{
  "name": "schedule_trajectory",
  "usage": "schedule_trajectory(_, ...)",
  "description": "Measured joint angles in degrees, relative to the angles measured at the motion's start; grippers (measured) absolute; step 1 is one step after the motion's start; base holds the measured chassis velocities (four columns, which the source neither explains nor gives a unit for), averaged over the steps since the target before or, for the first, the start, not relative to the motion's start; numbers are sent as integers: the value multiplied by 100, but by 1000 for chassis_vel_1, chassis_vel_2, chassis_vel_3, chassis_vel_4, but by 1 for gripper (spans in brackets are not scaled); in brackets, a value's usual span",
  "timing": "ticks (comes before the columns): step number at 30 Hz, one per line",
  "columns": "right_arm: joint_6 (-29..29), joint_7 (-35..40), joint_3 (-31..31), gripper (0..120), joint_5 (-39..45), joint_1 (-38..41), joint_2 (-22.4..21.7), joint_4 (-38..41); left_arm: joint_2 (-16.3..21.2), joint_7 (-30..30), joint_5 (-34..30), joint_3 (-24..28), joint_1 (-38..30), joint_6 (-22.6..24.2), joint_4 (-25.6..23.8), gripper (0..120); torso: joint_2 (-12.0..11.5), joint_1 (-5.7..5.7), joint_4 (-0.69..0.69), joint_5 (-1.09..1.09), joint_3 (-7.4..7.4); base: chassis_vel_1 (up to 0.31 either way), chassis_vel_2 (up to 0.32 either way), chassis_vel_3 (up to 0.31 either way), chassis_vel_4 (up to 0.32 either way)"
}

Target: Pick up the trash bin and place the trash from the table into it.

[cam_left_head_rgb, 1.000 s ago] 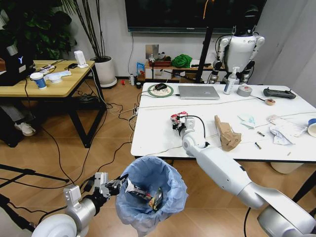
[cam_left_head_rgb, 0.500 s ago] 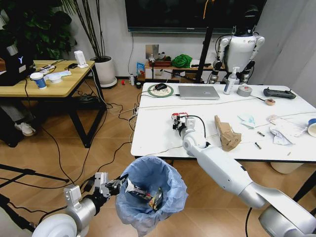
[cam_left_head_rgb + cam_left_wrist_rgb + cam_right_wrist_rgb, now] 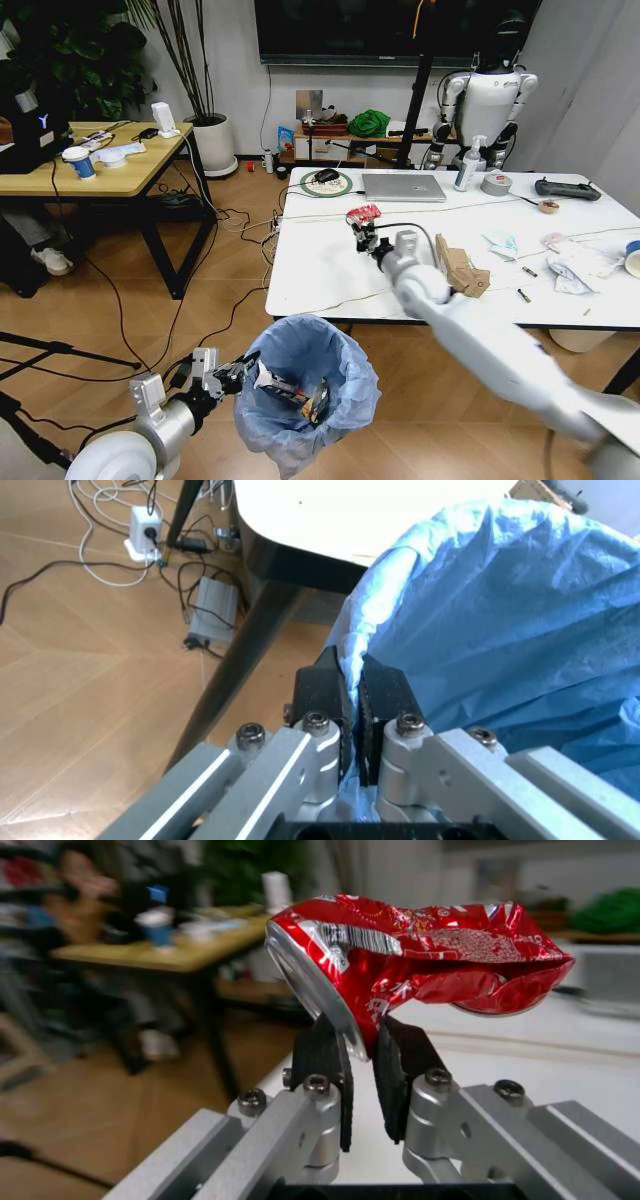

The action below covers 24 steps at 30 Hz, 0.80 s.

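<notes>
Transfer step in hand: crushed red can (image 3: 420,960) is pinched in right gripper (image 3: 366,238), lifted over the table (image 3: 320,270). Trash bin (image 3: 305,390) is held near-left by left gripper (image 3: 350,697), clamped on its bag rim. Next, can needs carrying over the bin.

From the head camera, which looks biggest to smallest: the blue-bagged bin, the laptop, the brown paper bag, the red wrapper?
1. trash bin, though nearness inflates it
2. laptop
3. brown paper bag
4. red wrapper

crushed red metal can (image 3: 420,964) gleaming glossy, creased | crinkled light-blue plastic bin liner (image 3: 500,615) shining thin | white marble-look tabletop (image 3: 330,270) looking smooth
</notes>
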Motion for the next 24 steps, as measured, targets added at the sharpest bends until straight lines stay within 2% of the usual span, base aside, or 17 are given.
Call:
schedule_trajectory(1,0,0,0,5,0,0,0,0,0,0,0,0,0,0,0,0,0,0,0,0,0,0,0,0,0)
schedule_trajectory(3,114,-403,12,5,265,-168,-387,582,-8,0,3,15,-11,0,-1,0,0,0,4,1,0,0,0,0,0)
schedule_trajectory(6,301,-1431,222,5,680,-706,-1351,1658,0,-2,9,25,-22,0,-21,0,0,0,1,-1,0,0,0,0,0)
schedule_trajectory(7,319,-1532,236,5,680,-762,-1438,1745,2,-3,9,25,-22,0,-26,0,1,0,1,-2,-1,0,0,0,0)
schedule_trajectory(8,385,-1962,271,5,621,-1043,-1818,2113,16,-9,0,18,-23,0,-59,0,1,-1,-2,-1,0,0,0,0,0)
schedule_trajectory(9,385,-1962,271,5,621,-1043,-1818,2113,16,-9,0,18,-23,0,-59,0,1,-1,-2,-1,0,0,0,0,0)
schedule_trajectory(11,484,-2414,213,5,476,-1377,-2278,2562,28,-27,-15,-9,-25,0,-100,0,1,-1,-2,1,-1,0,0,0,0)
schedule_trajectory(13,499,-2624,53,5,396,-1612,-2532,2855,3,-53,-19,-46,-11,5,-137,0,1,-1,1,0,-1,0,0,0,0)
schedule_trajectory(19,460,-2633,-390,5,197,-1763,-2718,3013,-61,-80,-7,-82,28,16,-218,0,1,-1,3,1,0,0,0,0,0)
schedule_trajectory(24,383,-2580,-480,5,132,-1683,-2727,3046,-115,-86,-3,-90,28,18,-230,0,1,-1,2,0,0,0,0,0,0)
